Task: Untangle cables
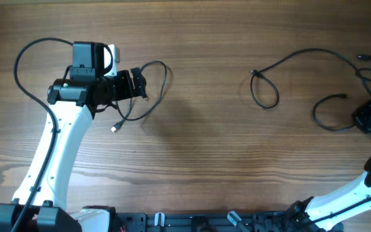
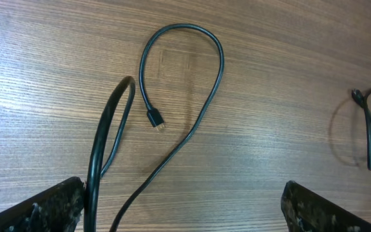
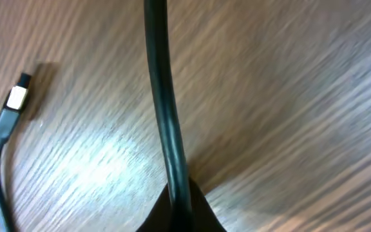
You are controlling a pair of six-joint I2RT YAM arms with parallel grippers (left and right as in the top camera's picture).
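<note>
Left tool (image 2: 183, 196) gapes wide, a smooth black looped cable (image 2: 219, 64) ahead of it; right tool (image 3: 180, 209) pinches a glossy cord (image 3: 161, 96) over the wood-grain counter (image 3: 288, 96).

You have no readable text here — no label, brand, number or sign shows on the cables (image 2: 223, 64) or the wooden table (image 1: 205, 161) in any of the three views.

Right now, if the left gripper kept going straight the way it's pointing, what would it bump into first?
Probably the looped black cable lying just ahead of the left gripper, around its little plug. The open fingers may ride above the table, so it could pass over; depth is unclear.
</note>
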